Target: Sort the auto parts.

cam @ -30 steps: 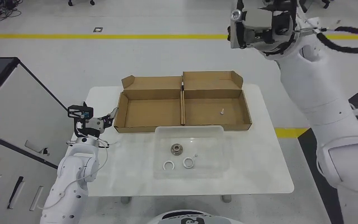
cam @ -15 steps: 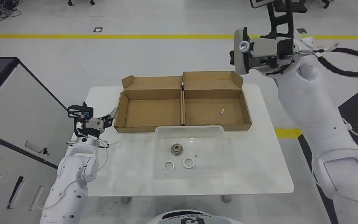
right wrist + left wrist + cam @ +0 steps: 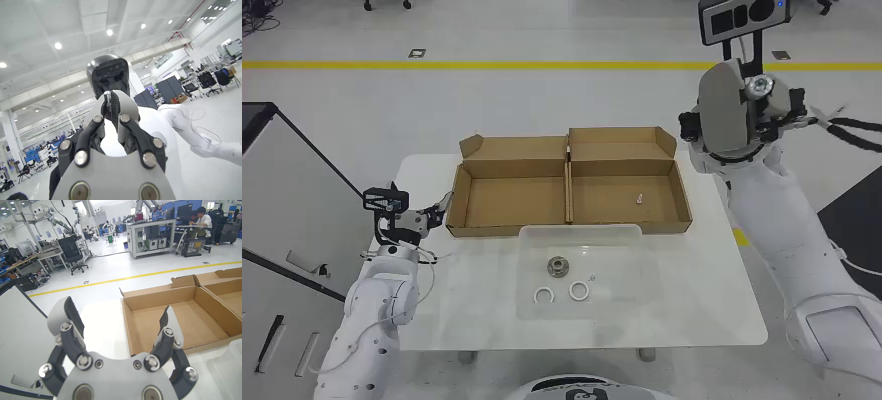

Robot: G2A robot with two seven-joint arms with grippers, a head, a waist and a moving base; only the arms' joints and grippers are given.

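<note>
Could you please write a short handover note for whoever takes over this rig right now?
Left gripper: jaws open, holding nothing, beside the outer wall of the left cardboard box.
Right gripper: jaws shut on a small threaded metal part, raised beyond the table's far right corner.
Clear bin: holds a metal hub and two white rings.
Done: one small pale part lies in the right cardboard box.
Left: place the held part in a box, then sort the bin's parts.
</note>
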